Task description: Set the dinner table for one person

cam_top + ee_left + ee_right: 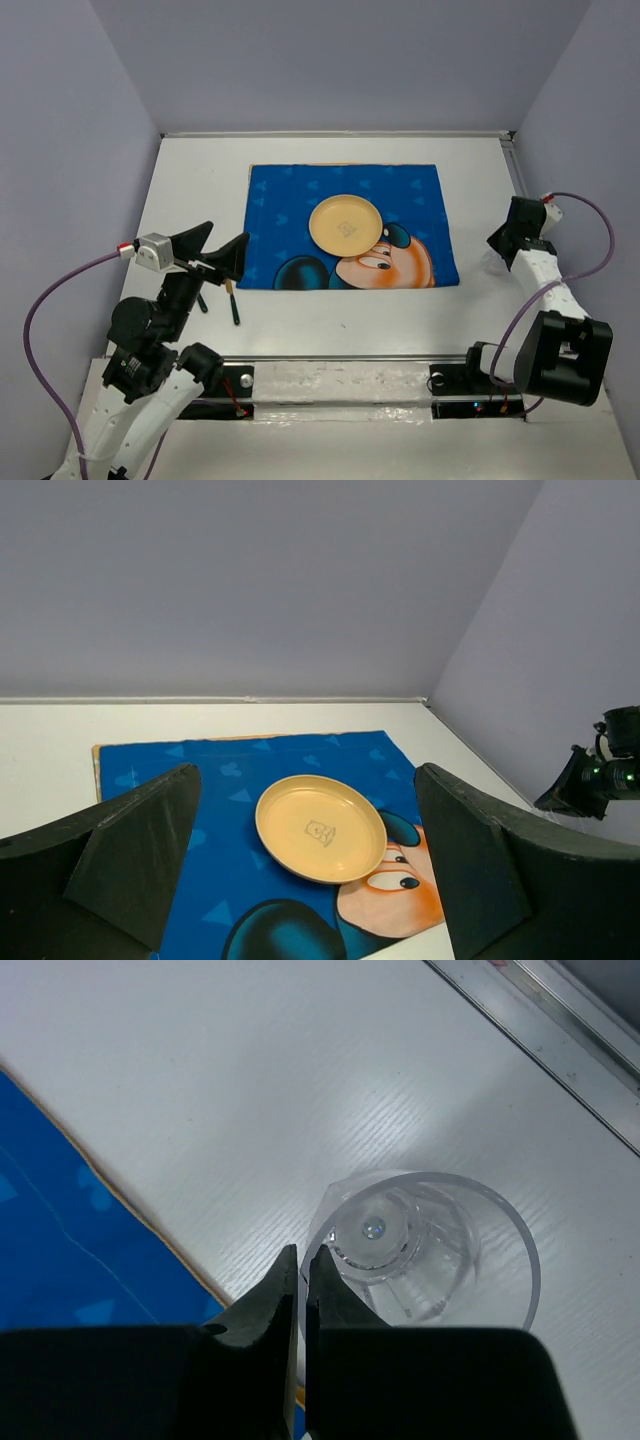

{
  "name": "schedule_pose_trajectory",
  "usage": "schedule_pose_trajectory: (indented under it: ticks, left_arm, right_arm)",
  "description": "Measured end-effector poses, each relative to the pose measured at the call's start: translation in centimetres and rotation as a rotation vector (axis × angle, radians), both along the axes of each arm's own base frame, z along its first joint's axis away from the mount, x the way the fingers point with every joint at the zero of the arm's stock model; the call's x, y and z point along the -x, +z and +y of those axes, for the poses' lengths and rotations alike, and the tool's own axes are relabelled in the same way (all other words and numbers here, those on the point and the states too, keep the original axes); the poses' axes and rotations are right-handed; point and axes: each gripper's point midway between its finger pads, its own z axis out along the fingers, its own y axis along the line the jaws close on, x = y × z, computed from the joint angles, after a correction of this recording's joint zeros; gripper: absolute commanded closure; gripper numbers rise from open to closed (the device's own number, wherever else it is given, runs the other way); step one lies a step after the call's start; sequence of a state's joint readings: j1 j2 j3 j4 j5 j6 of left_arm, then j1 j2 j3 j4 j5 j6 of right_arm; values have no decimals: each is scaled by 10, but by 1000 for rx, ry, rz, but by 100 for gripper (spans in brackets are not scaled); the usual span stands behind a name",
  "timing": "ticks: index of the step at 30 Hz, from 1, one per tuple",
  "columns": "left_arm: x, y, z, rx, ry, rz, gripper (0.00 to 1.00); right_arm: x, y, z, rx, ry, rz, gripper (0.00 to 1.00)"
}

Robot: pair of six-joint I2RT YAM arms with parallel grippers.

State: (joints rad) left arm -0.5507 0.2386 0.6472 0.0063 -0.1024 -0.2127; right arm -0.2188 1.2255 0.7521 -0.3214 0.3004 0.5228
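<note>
White and matte, the dinner table (300, 310) fills the floor of the pale lavender-grey enclosure, a wide flat rectangle. A blue cartoon-mouse placemat (290, 195) lies on its middle.

The left arm is folded up from its base, near the placemat's near left corner. The left gripper (229, 233) is raised over the table just off the mat's left edge and aims across it. Its fingers are spread wide with nothing between them; the left wrist view looks straight through the gap at the plate.

The right arm reaches forward beyond the placemat's right edge, wrist tipped downward. The right gripper (303, 1260) has its fingers pinched almost together on the near wall of a clear drinking glass (430, 1250), one finger outside the rim and one inside. The glass stands upright on the bare table just beside the placemat's edge, not on it.

Counted: one placemat; one round yellow plate (345, 223) on the mat, at about its middle, overlapping the mouse's head; one glass. Two dark-handled utensils (234, 302) lie on the table just left of the mat's near left corner. They are partly hidden under the left gripper, and their kind cannot be made out.
</note>
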Motion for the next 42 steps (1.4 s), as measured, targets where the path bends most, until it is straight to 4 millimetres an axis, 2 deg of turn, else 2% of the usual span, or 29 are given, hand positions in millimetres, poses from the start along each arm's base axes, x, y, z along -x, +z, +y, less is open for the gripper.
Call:
schedule_pose_trajectory:
  ticks: [4, 7, 9, 11, 13, 15, 17, 19, 23, 27, 34, 35, 36, 38, 42]
  left_arm:
    - [0, 0, 0, -2, 2, 0, 1]
    - [-1, 0, 0, -3, 2, 1, 1]
    - [-2, -2, -1, -7, 2, 8, 1]
    - [-6, -5, -3, -16, 3, 23, 1]
    - [-9, -8, -4, -23, 6, 33, 1]
    - [-13, -11, -4, -31, 14, 47, 1]
    - [-17, -15, -3, -39, 27, 60, 1]
    - [-21, -18, -3, -46, 35, 73, 1]
    - [-27, -23, -3, -59, 47, 96, 1]
    - [-30, -25, -1, -62, 60, 102, 1]
    - [-33, -27, 1, -65, 75, 110, 1]
    - [-33, -27, 1, -66, 75, 111, 1]
    - [-34, -27, 1, -67, 76, 112, 1]
    - [-34, -28, 2, -68, 80, 115, 1]
    - [-36, -29, 3, -69, 87, 118, 1]
  right_arm:
    - [-4, 23, 3, 30, 29, -60, 100]
    - [-22, 55, 22, 61, 124, -125, 100]
    - [-42, 72, 45, 83, 222, -138, 100]
    - [-74, 89, 75, 111, 332, -163, 100]
    - [-114, 102, 109, 131, 455, -178, 100]
    - [-151, 93, 145, 133, 574, -156, 100]
    - [-178, 82, 165, 133, 642, -138, 100]
    - [-199, 72, 175, 138, 691, -116, 100]
    - [-233, 50, 181, 159, 741, -60, 100]
    - [-252, 36, 183, 185, 769, -31, 100]
    - [-263, 2, 180, 221, 792, 49, 98]
    - [-265, 2, 179, 232, 790, 50, 90]
    - [-264, 3, 179, 245, 789, 55, 58]
    - [-264, 3, 179, 259, 784, 62, 24]
    - [-262, 3, 181, 268, 785, 73, 19]
